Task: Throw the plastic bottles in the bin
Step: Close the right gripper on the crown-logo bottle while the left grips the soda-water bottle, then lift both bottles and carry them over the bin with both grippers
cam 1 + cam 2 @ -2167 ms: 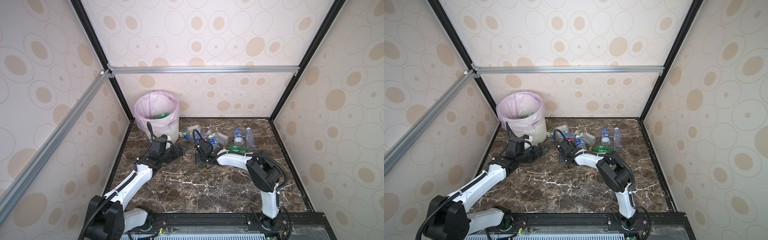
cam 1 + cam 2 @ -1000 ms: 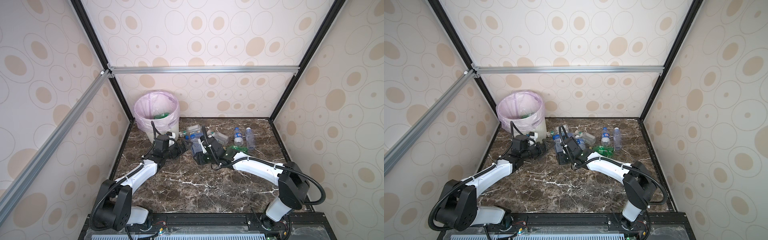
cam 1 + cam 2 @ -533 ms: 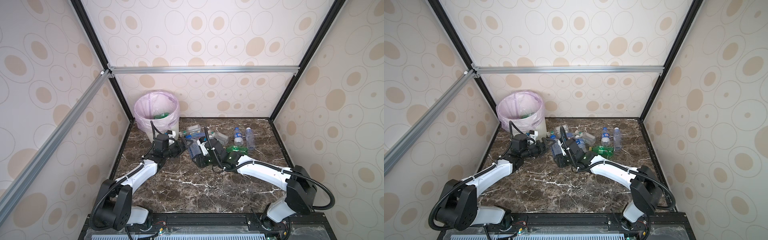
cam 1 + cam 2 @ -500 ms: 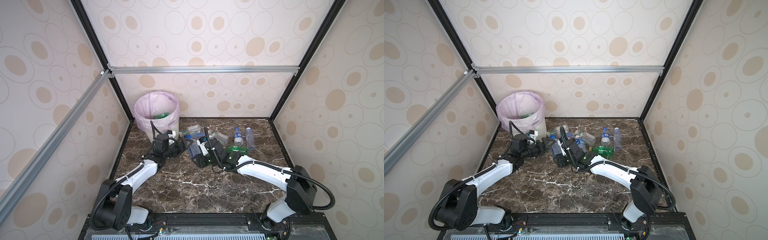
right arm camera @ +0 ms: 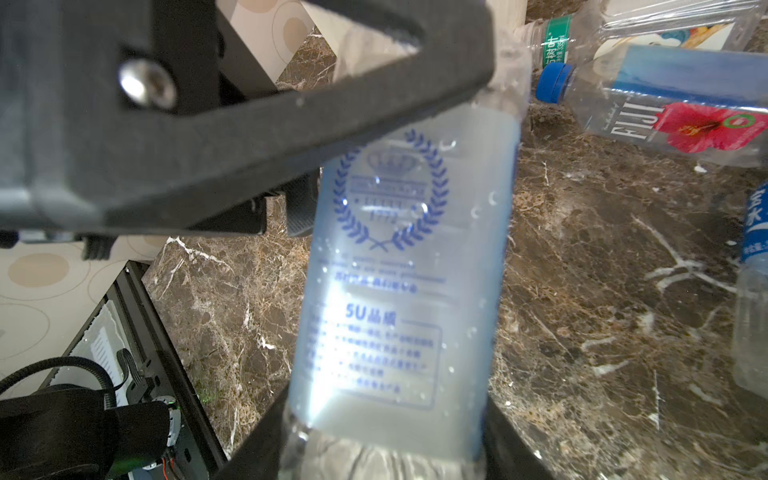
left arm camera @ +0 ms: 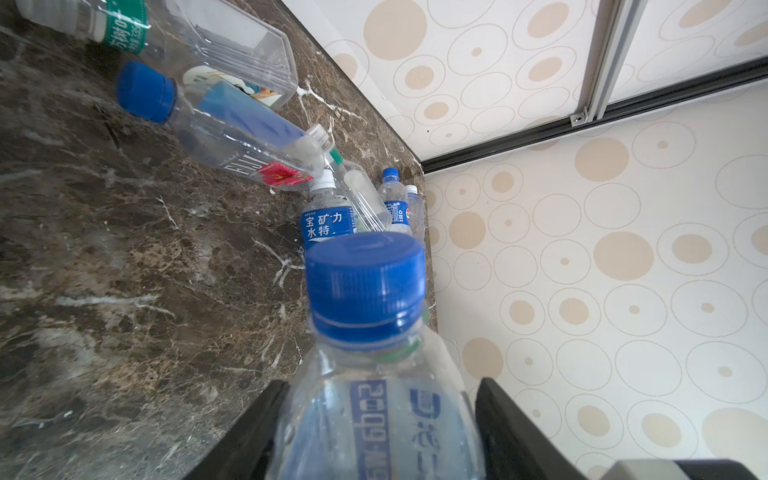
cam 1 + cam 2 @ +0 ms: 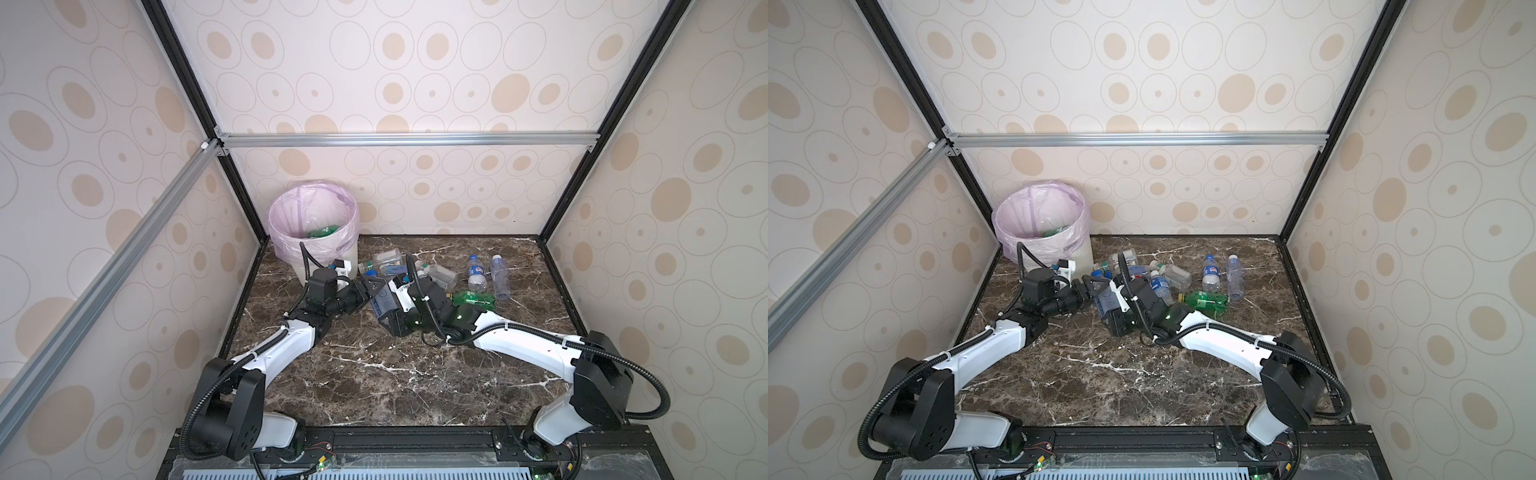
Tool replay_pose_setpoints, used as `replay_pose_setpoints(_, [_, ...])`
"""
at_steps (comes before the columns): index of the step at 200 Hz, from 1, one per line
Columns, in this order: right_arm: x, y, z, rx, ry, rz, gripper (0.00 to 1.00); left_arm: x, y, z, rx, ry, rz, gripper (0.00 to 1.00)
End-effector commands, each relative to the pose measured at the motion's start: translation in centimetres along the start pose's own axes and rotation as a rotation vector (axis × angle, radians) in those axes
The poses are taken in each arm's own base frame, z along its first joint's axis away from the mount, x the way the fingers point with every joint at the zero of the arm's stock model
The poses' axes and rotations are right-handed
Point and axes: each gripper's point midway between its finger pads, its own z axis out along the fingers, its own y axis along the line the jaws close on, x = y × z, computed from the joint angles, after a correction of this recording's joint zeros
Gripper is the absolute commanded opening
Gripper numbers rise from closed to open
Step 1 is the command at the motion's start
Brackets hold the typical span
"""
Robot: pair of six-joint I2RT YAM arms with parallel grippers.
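Note:
One clear plastic bottle (image 7: pixel 383 302) with a blue cap (image 6: pixel 365 286) and blue print hangs between both grippers, just right of the bin (image 7: pixel 347 253). My right gripper (image 5: pixel 386 409) is shut on its base end. My left gripper (image 6: pixel 380 388) has come in from the bin side. Its jaws lie against both sides of the bottle's shoulder, just below the cap. In both top views the two grippers (image 7: pixel 374 289) (image 7: pixel 1115 311) meet over the dark marble floor. The pink-lined bin (image 7: pixel 1079 245) has a green bottle (image 7: pixel 322 231) inside.
Several more bottles lie loose behind and to the right of the grippers: a Fiji bottle (image 6: pixel 245 141), a green one (image 7: pixel 473 300), and two clear ones (image 7: pixel 476 272) (image 7: pixel 500 276) nearer the back wall. Walls close in the floor on three sides.
My left gripper's jaws have narrowed from wide open onto the bottle's cap end. The right arm has shifted the bottle slightly toward the left gripper and kept its grip.

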Motion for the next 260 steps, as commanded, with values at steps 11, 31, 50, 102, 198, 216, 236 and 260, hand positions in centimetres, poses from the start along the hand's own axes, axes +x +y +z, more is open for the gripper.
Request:
replay_pose_setpoints(11, [-1.2,0.7,-0.1,-0.01,-0.031,-0.018,0.52,0.2,-0.7,0.1,0.03,0.0,-0.002,0.67])
replay_pose_setpoints(31, [-1.2,0.6,0.0,0.0,-0.027,-0.017,0.55,0.3,-0.6,0.1,0.027,0.0,-0.003,0.63])
replay_pose_setpoints(50, [-1.1,0.6,-0.1,-0.002,-0.025,-0.016,0.58,0.3,-0.4,0.0,0.014,-0.004,0.001,0.58])
replay_pose_setpoints(102, [-0.8,0.4,-0.4,0.006,-0.024,-0.016,0.7,0.2,0.3,-0.5,-0.036,-0.018,0.014,0.57])
replay_pose_setpoints(198, [-1.9,-0.2,-2.7,0.063,-0.075,-0.057,0.85,-2.3,0.6,-2.6,-0.222,-0.111,0.168,0.56])
replay_pose_setpoints(216, [-2.4,-0.4,-3.2,0.078,-0.1,-0.066,0.89,-3.1,-0.1,-3.1,-0.245,-0.13,0.207,0.56])
replay_pose_setpoints(236, [-3.0,-0.3,-3.8,0.088,-0.118,-0.079,0.94,-3.9,-0.8,-3.8,-0.273,-0.152,0.252,0.55])
replay_pose_setpoints(260, [-4.0,-0.1,-4.6,0.096,-0.139,-0.095,1.0,-4.9,-1.9,-4.6,-0.288,-0.182,0.291,0.55])
